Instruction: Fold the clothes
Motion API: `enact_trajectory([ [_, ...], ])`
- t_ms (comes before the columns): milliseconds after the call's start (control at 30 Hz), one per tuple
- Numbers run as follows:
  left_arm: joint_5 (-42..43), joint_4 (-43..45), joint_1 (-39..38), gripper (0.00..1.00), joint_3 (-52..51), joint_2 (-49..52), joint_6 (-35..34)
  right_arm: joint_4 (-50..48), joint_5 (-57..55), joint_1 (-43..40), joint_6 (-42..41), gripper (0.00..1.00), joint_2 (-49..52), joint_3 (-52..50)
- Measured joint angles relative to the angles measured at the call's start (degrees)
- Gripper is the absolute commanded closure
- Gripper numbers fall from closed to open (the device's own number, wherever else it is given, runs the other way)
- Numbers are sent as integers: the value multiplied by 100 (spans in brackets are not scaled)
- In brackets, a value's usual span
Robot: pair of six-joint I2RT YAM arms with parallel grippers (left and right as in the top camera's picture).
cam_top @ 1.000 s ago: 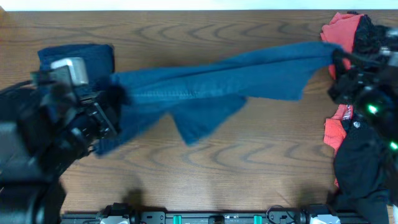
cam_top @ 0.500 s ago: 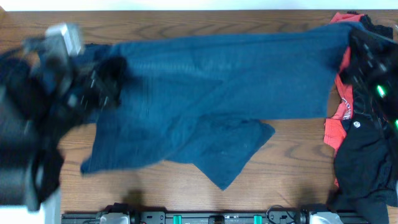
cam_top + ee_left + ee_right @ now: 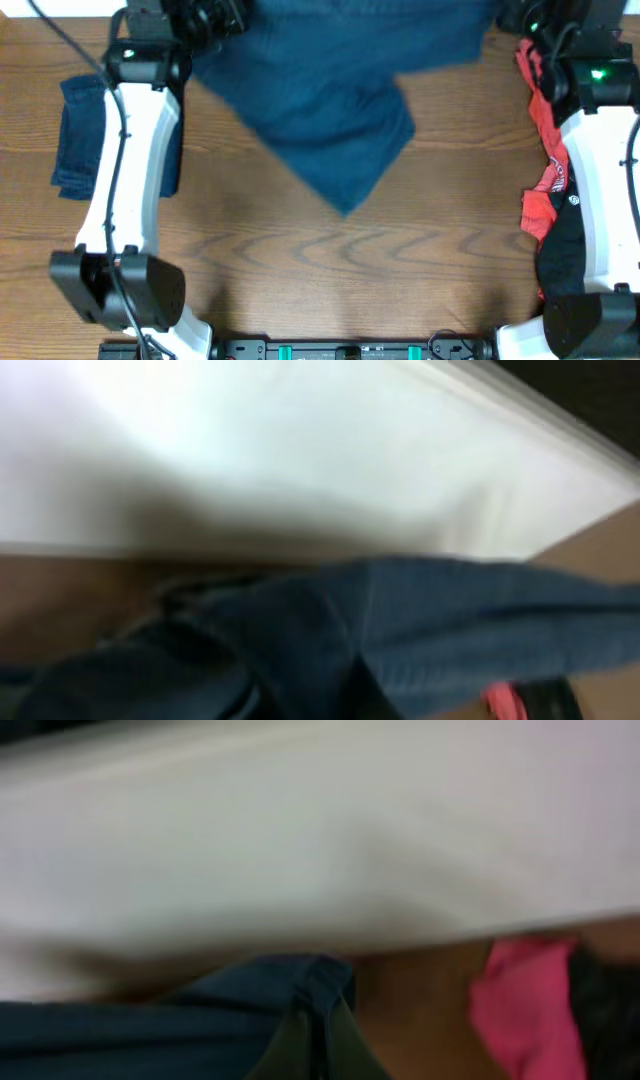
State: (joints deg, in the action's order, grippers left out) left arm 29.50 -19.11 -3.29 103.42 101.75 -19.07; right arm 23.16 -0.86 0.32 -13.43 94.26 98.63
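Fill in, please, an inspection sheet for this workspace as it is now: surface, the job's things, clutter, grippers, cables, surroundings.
Surface: brown wooden table.
Job's things: blue garment stretched along the far edge between both arms, one part hanging toward the middle; folded dark blue garment at the left; red garment and black garment heaped at the right, partly under the right arm.
Clutter: nothing seen.
Grippers: left gripper and right gripper each shut on an end of the blue garment.
Cables: black cable running along the left arm.
Surroundings: white surface beyond the far edge; dark rail at the front.
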Motion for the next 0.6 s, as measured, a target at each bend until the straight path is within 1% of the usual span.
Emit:
enact_trajectory([
  [100,111,1235,-92,94,-24,-15,-129,-129,-46,-155,-15,99,-57,317],
  [167,201,1661,-138,94,-24,-136,-286,116,-42,-262,-20,99,-79,675],
  [267,385,1574,-160,94,-24,-389,-457,876,-42,-345,-24,99,-212,1080],
  [300,479,1344,-160,94,-13,-479,-498,1139,-57,-361,-20,99,-262,1134],
  [367,767,557,-153,94,13,-660,-538,2037,-162,-413,-46,99,-437,1231],
  [433,1025,-474,-153,94,66,-778,-555,2927,-315,-431,-170,99,-531,1261],
  [500,1237,-1941,-149,94,105,-815,-415,3893,-474,-433,-389,99,-542,1259],
  [600,1270,-3552,-149,94,55,-752,-50,4804,-560,-433,-599,99,-527,1156],
])
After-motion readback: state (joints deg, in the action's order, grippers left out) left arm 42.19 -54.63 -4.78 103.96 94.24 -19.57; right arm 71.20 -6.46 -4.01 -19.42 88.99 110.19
